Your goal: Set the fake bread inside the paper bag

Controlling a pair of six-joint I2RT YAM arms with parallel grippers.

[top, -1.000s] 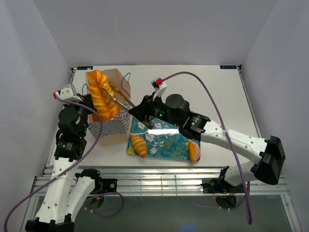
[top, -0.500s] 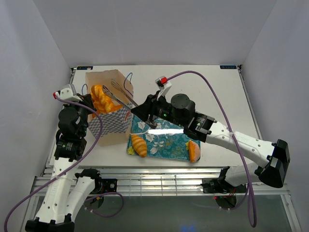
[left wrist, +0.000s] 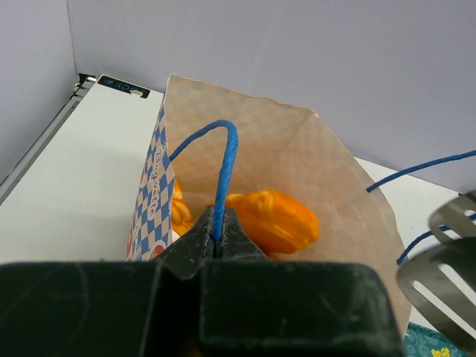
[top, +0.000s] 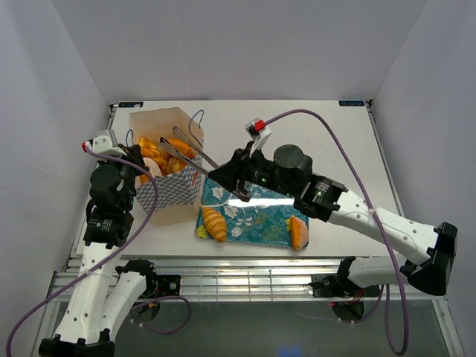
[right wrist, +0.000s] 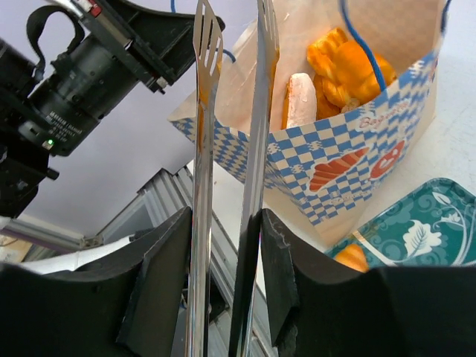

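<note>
Nearest the arm bases we list the teal floral tray (top: 260, 216), flat on the table (top: 327, 141) and just right of the paper bag (top: 169, 199). On it lie a croissant (top: 214, 223) at the left end and a second orange piece (top: 299, 232) on the right corner, its shape hard to make out. Above the tray's far left corner is the right gripper (right wrist: 223, 249), its fingers pressed on both arms of the metal tongs (right wrist: 229, 141). The blades stand narrow with a thin gap between them, reaching over the bag's open mouth, their tips cut off at the top of the wrist view. The bag is upright, its checkered side facing the tray. At its left wall is the left gripper (left wrist: 216, 242), jaws closed on a blue cord handle (left wrist: 223, 167); the gripper's body hides the bag's lower part. Inside we enter more fake bread (left wrist: 279, 219), several orange pieces and one pale sugared piece (right wrist: 301, 100). We cannot tell the number, since they overlap and the walls cover the lower ones.
</note>
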